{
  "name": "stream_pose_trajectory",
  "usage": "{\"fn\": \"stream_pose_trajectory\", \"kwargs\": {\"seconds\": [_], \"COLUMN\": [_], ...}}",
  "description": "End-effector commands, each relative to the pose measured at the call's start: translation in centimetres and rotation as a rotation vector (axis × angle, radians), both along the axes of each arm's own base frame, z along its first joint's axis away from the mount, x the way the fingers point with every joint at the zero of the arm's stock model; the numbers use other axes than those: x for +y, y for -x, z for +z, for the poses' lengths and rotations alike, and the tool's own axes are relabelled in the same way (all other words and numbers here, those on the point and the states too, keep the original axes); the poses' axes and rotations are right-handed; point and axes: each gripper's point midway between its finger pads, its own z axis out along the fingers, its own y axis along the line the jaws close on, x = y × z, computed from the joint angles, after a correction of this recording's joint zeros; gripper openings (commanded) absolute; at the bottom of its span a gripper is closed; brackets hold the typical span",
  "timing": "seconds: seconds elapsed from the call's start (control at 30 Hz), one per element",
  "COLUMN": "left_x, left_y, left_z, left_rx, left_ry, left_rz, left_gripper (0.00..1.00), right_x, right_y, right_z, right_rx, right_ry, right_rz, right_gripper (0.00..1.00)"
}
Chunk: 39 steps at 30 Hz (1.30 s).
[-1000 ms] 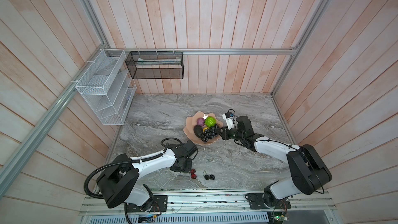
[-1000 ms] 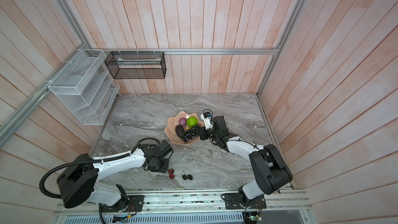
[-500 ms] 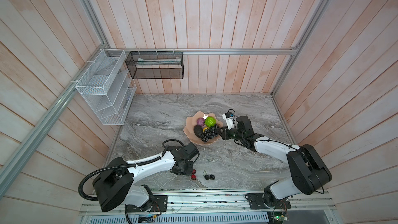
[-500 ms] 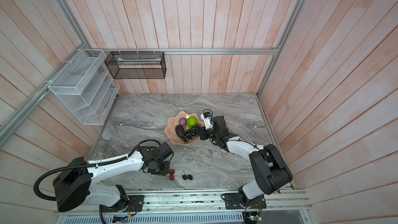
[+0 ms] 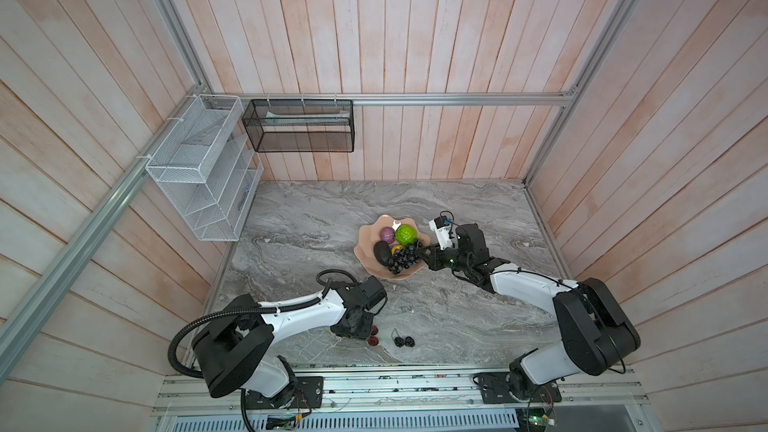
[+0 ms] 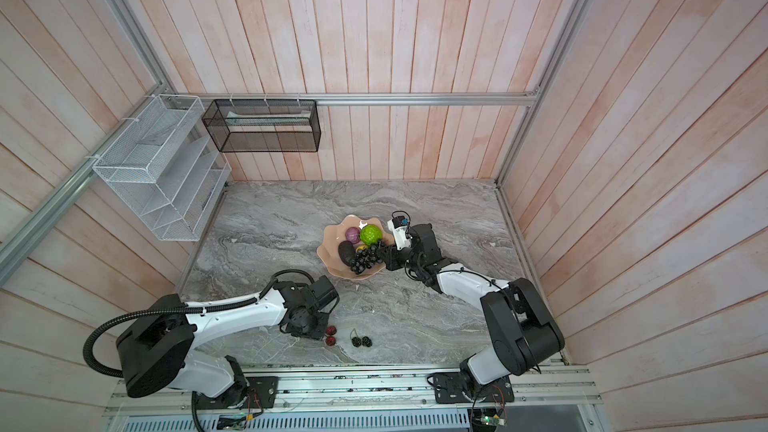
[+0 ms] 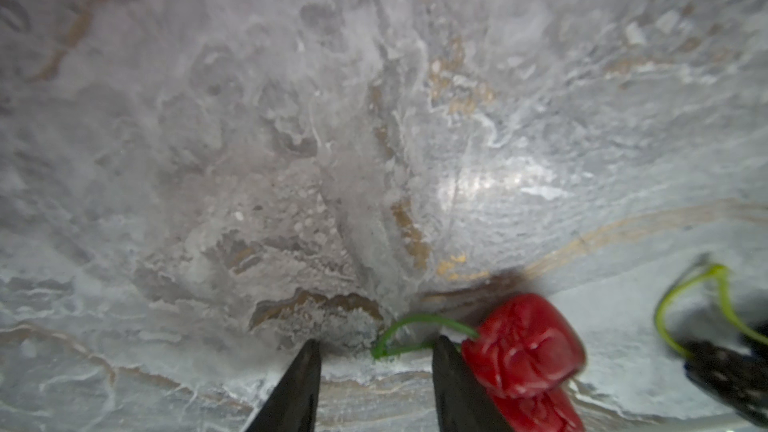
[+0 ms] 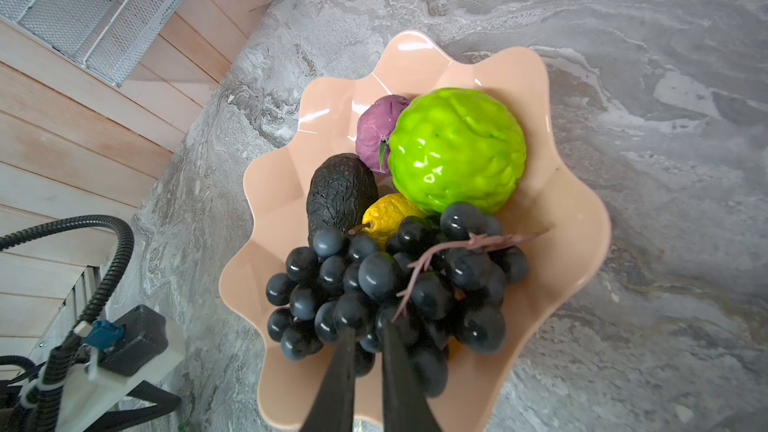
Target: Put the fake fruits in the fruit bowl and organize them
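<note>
The left gripper (image 7: 376, 347) is held half open near the bench's (image 7: 374, 118) front edge, the stem (image 7: 415, 320) of the red pair (image 7: 523, 342) ungripped between its jaws; the right gripper (image 8: 368, 334) is nearly closed and empty, just above the grape bunch (image 8: 374, 276) in the fruit bowl (image 8: 415, 60). The red pair's pickup is judged underway: closure on the stem is needed

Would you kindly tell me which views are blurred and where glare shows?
Left wrist view: soft throughout, the red pair and black berry pair smeared, a glare patch on the marble table. Right wrist view: sharp, with highlights on the bumpy green fruit and fruit bowl. Both top views: sharp, evenly lit.
</note>
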Motion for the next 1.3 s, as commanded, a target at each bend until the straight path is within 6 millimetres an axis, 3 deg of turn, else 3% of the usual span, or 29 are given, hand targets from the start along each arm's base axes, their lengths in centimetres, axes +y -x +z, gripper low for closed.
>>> {"fn": "stream_pose_trajectory", "kwargs": {"seconds": [0.0,0.47,0.63,0.8,0.87,1.27], "left_x": [-0.9,-1.2,-1.3,-1.6,-1.8,-1.8], "left_y": [-0.8,0.4,1.3,1.7,1.6,2.9], "left_z": [0.1,-0.8,-0.7,-0.7,-1.0,-2.3], "left_rx": [-0.03,0.014,0.042,0.058,0.058,0.096], "left_ry": [0.021,0.03,0.035,0.065,0.066,0.014], "left_rz": [-0.03,-0.06,-0.075,-0.071,-0.074,-0.114], "left_gripper": [0.43,0.24,0.24,0.4,0.39,0.02], "right_x": [0.1,0.5,0.6,0.8,1.0,0.5], "right_y": [0.4,0.2,0.1,0.0,0.1,0.6], "right_z": [0.1,0.3,0.5,0.4,0.3,-0.4], "right_rx": [0.003,0.007,0.001,0.009,0.012,0.019], "right_ry": [0.003,-0.009,-0.006,-0.018,-0.019,-0.012], "right_rz": [0.015,0.025,0.029,0.033,0.038,0.024], "right_gripper": [0.15,0.14,0.14,0.14,0.13,0.13]}}
